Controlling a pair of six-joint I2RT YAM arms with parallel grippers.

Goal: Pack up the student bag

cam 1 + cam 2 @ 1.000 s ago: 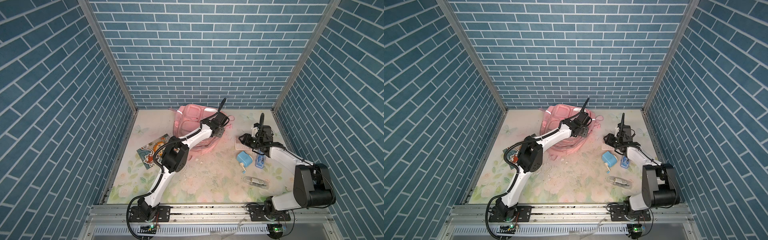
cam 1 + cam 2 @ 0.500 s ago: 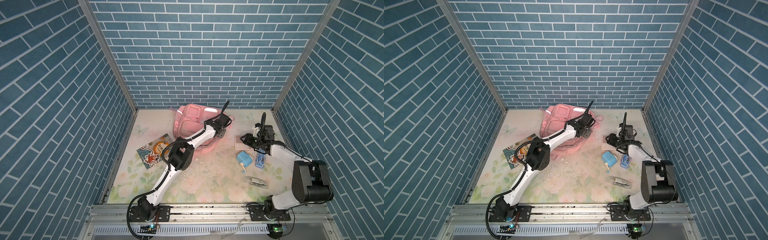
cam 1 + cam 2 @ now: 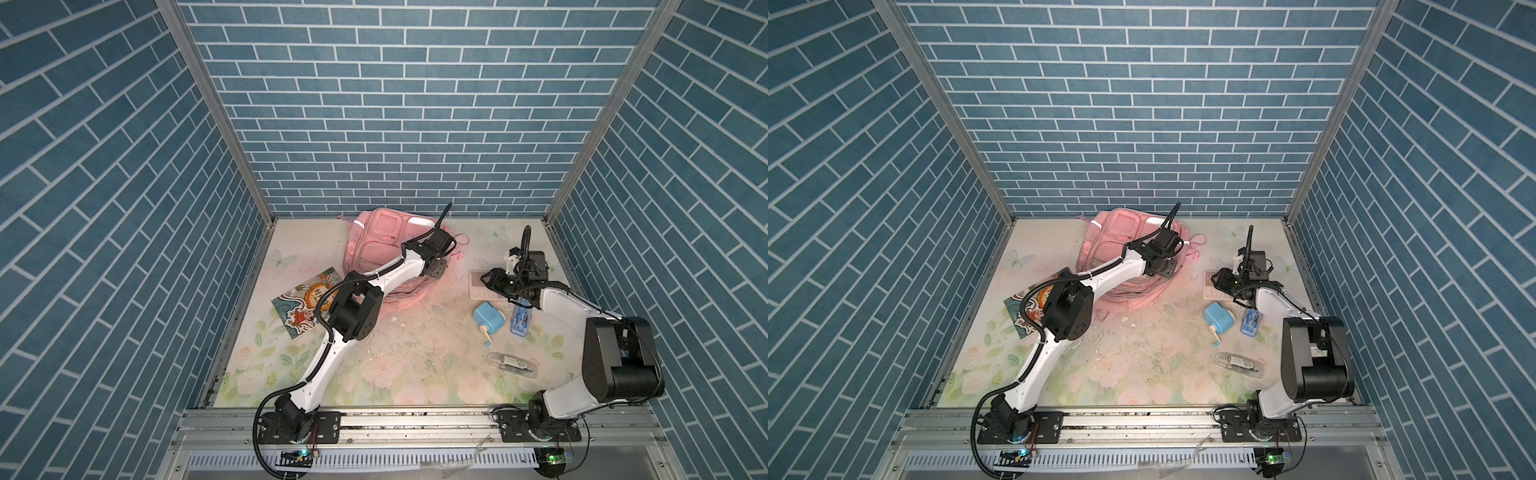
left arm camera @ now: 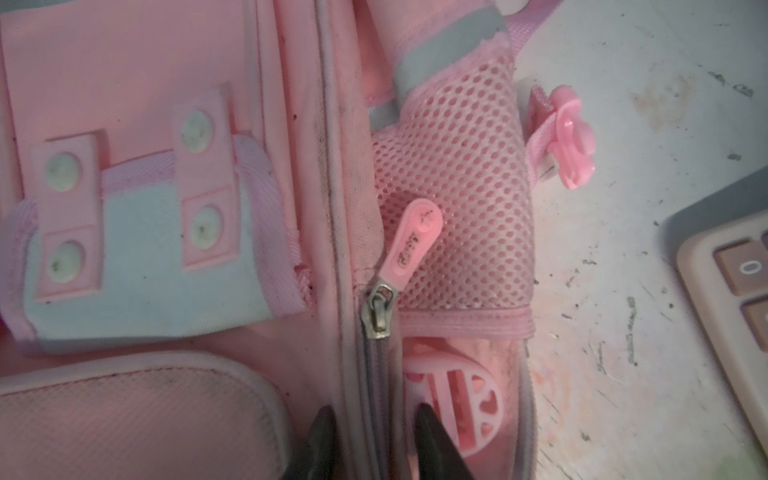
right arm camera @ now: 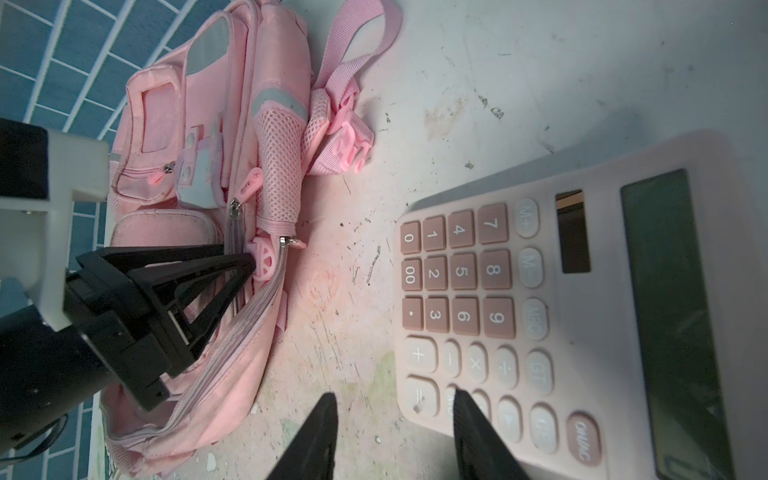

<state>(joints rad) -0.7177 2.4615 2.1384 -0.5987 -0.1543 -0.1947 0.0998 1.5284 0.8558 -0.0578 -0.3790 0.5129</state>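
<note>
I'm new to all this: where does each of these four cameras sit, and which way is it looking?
Top views: side by side, high over the front, looking down at the table, bag, left arm and right arm, seen whole.
Left wrist: on the left arm, facing the bag's zip up close; only the tips of the left gripper show.
Right wrist: on the right arm, facing the calculator and bag; the tips of the right gripper and the left gripper show.
Shared: both wrist views catch zip and calculator.

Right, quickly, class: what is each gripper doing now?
Left gripper: fingers astride the bag's zip; grip cannot be told.
Right gripper: open, holding nothing.
</note>
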